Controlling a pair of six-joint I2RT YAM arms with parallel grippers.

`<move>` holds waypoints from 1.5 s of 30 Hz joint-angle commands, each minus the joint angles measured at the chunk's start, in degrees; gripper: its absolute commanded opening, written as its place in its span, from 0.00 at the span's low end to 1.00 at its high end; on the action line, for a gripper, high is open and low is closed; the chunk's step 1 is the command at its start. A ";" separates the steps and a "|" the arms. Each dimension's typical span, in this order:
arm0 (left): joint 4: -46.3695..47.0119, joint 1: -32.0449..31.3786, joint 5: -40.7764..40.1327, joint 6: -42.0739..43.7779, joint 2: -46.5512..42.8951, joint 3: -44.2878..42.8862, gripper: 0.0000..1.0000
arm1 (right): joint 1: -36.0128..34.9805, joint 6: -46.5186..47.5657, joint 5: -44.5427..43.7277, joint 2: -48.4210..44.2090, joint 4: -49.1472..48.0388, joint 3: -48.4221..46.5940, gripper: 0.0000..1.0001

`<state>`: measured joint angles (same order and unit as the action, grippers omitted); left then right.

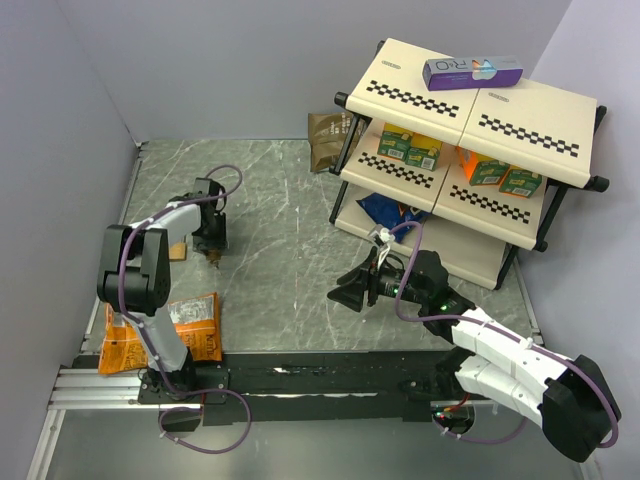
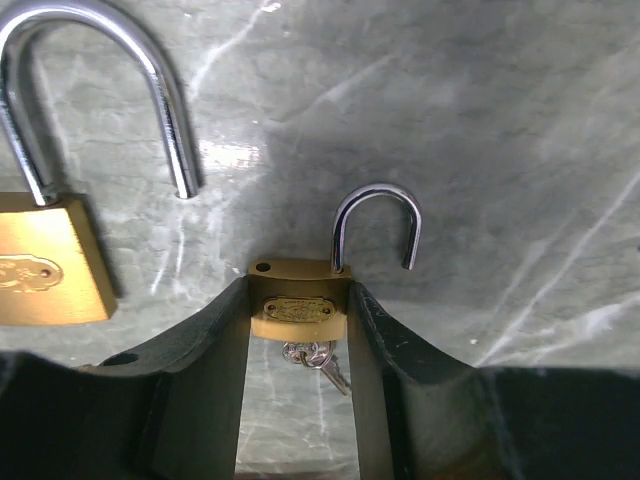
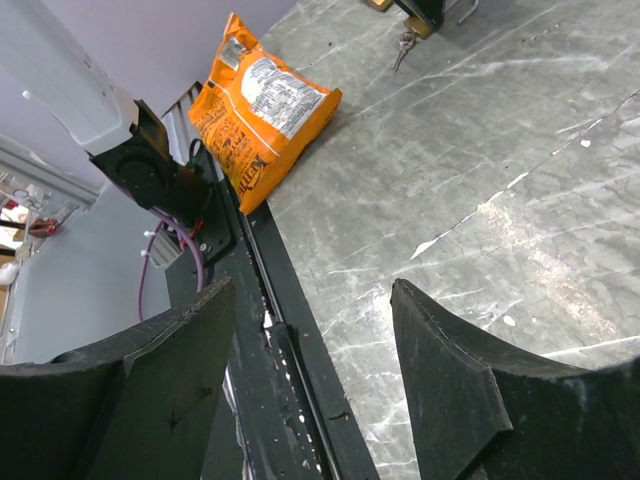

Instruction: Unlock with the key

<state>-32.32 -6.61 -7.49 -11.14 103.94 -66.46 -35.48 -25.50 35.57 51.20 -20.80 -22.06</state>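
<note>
My left gripper [image 2: 299, 290] is shut on the body of a small brass padlock [image 2: 298, 303] at the left of the table. Its silver shackle [image 2: 376, 218] stands open, with the free end out of the body. The tiny silvery key [image 2: 320, 360] sits in the padlock's underside with its wire ring, between my fingers. In the top view the left gripper [image 1: 211, 238] points down over the padlock [image 1: 214, 256]. My right gripper [image 1: 347, 291] is open and empty mid-table; in the right wrist view the gripper [image 3: 312, 300] faces the near rail, with the key [image 3: 404, 46] far off.
A second brass padlock [image 2: 45, 272] with an open shackle lies just left of the held one. An orange snack bag [image 1: 165, 335] lies at the near left. A checkered shelf rack [image 1: 470, 150] with juice boxes stands at the back right, with a brown packet [image 1: 325, 140] beside it.
</note>
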 commanded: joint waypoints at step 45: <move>27.93 0.20 11.71 -14.08 -71.33 26.91 0.99 | 5.25 4.05 -21.33 -15.95 22.01 -2.90 0.73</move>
<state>-5.61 -6.39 7.27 -20.75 33.56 -40.38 -30.48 -22.55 19.27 39.29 -3.11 -22.35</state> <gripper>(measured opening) 0.994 0.728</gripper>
